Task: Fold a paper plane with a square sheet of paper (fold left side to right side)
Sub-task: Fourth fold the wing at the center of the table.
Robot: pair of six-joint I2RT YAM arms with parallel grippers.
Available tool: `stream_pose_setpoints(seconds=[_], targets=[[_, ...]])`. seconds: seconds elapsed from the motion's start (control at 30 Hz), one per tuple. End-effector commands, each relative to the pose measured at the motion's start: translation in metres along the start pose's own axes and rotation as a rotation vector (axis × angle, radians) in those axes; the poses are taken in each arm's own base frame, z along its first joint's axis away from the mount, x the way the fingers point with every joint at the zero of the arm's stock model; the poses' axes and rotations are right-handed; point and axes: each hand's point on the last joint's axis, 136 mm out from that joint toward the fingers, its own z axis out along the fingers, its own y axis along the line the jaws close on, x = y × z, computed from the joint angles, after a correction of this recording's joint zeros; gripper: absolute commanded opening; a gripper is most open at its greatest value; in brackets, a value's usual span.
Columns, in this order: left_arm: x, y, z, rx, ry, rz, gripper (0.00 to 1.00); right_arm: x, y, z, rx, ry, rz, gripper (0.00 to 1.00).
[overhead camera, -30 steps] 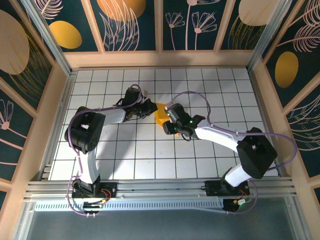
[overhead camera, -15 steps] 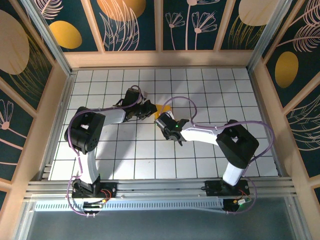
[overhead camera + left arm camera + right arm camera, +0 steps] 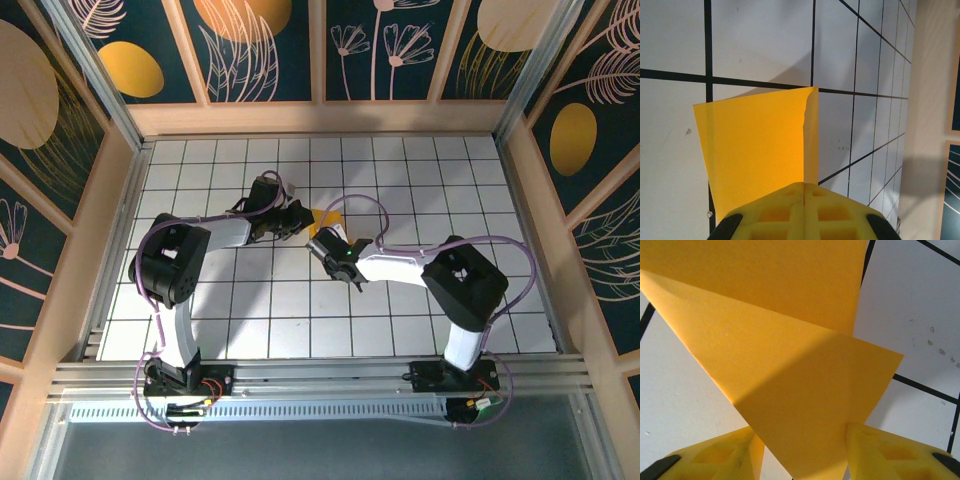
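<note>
Yellow-orange square sheet of paper [image 3: 322, 217], partly folded, lies on the gridded table [image 3: 430, 180]. Left gripper [image 3: 804, 187], at its 9 o'clock, pinches one edge; right gripper [image 3: 799, 450], at 6 o'clock, straddles a flap with jaws apart

Thin, matt yellow-orange stock: the square sheet of paper [image 3: 755, 145] looks smooth apart from one sharp fold. The left end effector [image 3: 804, 190] and right end effector [image 3: 800, 455] have moulded yellow plastic fingers with a dull finish. The bench [image 3: 760, 35] is smooth white, faintly scuffed, ruled with black lines. Pale wood forms the wall frame [image 3: 320, 117], ribbed silver metal the rails [image 3: 300, 380], and glossy white plastic the arm shells [image 3: 405, 268].
</note>
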Motion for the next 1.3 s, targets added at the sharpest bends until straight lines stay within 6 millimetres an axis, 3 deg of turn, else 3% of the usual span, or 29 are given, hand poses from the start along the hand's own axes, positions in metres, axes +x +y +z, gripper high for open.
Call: stream_pose_setpoints(seconds=[0.0,0.37,0.47,0.57,0.63,0.8,0.83,1.03,1.27], targets=[[-0.001,-0.015,-0.008,0.017,-0.010,0.017,0.05,-0.012,0.000,-0.002,0.021,-0.040,0.009,0.43],[-0.001,-0.010,-0.007,0.000,-0.012,0.017,0.05,-0.005,0.000,-0.002,0.023,-0.028,0.006,0.29],[-0.001,-0.010,-0.007,-0.003,-0.014,0.015,0.07,-0.003,0.002,0.000,0.017,-0.023,0.006,0.20],[-0.003,-0.011,-0.011,-0.007,-0.028,0.023,0.14,-0.001,0.001,0.000,0.022,-0.020,0.002,0.08],[-0.008,-0.010,-0.019,-0.013,-0.053,0.026,0.24,-0.001,0.000,0.000,0.023,-0.019,0.000,0.00],[-0.027,-0.001,-0.058,-0.021,-0.147,0.013,0.38,-0.002,0.002,0.000,-0.034,-0.005,0.010,0.00],[-0.024,0.009,-0.065,-0.040,-0.150,0.004,0.39,-0.004,0.004,-0.001,-0.066,-0.002,0.021,0.00],[-0.021,0.028,-0.101,-0.081,-0.196,-0.004,0.43,-0.005,0.015,-0.004,-0.245,0.027,0.060,0.00],[0.003,0.044,-0.108,-0.103,-0.170,-0.002,0.43,-0.006,0.025,-0.006,-0.435,0.061,0.124,0.00]])
